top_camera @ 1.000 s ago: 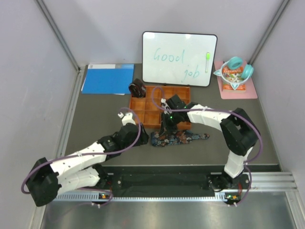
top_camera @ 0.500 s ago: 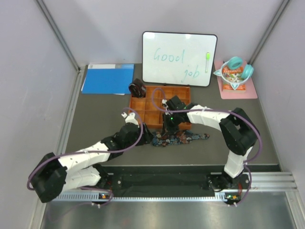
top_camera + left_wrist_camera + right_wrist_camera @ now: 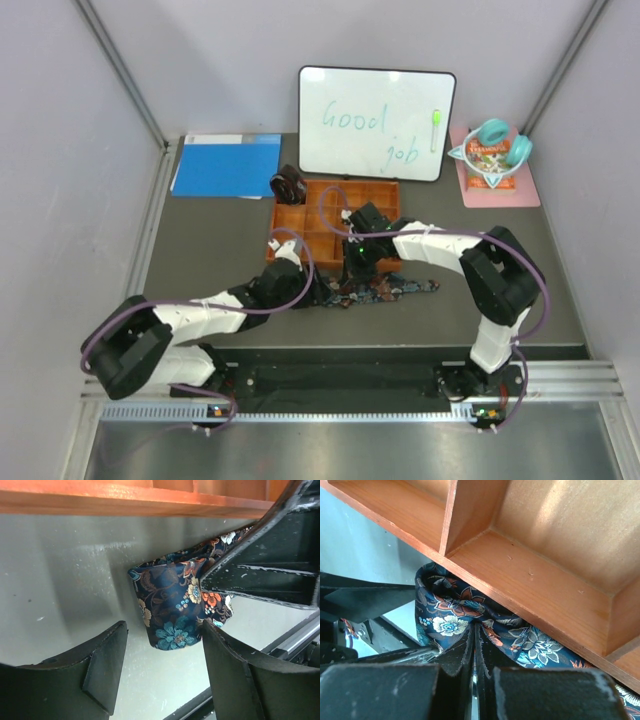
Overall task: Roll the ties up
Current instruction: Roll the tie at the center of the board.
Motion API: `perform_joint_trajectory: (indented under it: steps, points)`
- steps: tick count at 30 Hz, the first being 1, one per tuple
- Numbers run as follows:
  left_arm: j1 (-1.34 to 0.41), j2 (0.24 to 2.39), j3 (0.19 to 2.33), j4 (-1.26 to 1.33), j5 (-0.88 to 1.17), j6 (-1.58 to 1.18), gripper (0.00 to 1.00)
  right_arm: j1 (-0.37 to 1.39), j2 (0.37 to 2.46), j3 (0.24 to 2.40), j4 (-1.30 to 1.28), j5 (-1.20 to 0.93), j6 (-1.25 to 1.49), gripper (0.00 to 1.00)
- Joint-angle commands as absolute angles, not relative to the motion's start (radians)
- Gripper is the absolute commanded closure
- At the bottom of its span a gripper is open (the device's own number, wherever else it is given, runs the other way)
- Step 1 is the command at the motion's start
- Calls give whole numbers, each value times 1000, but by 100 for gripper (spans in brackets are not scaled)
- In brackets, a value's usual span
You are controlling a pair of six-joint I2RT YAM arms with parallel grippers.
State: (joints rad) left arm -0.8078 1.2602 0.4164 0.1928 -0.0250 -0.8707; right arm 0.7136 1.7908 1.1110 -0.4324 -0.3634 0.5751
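Note:
The navy floral tie (image 3: pixel 395 288) lies along the front of the orange tray (image 3: pixel 300 240), its left end folded up into a loop. My right gripper (image 3: pixel 352 275) is shut on that fold; in the right wrist view (image 3: pixel 474 630) the jaws pinch the floral fabric (image 3: pixel 447 617) right under the tray's front wall (image 3: pixel 530 575). My left gripper (image 3: pixel 312 290) is open just left of the loop. In the left wrist view (image 3: pixel 162 652) its fingers straddle bare table just short of the tie's folded end (image 3: pixel 172 605). The brown-maroon tie (image 3: pixel 289 185) sits coiled at the tray's back left corner.
A whiteboard (image 3: pixel 375 122) reading "Good job" leans behind the tray. A blue folder (image 3: pixel 225 165) lies at the back left. A pink mat (image 3: pixel 500 185) with teal headphones (image 3: pixel 490 135) is at the back right. The table's front rail shows in the left wrist view (image 3: pixel 295 640).
My left arm has reached forward and right, up to the tie's left end. The right gripper has stayed on the tie, whose left part has bunched up and drawn in.

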Motion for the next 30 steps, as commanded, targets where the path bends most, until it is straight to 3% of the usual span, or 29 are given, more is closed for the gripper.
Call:
perform_joint_trajectory:
  steps: [1, 11, 19, 30]
  points:
    - [-807, 1293, 393, 316, -5, -900, 34, 716, 1778, 1083, -431, -336, 554, 100]
    - [-805, 1373, 383, 414, -11, -916, 48, 716, 1786, 1071, -422, -344, 557, 100]
    - [-805, 1379, 448, 342, -6, -887, 74, 716, 1789, 1071, -414, -351, 561, 100]
    - [-807, 1264, 627, -236, -195, -792, 80, 758, 1786, 1083, -364, -403, 607, 100]
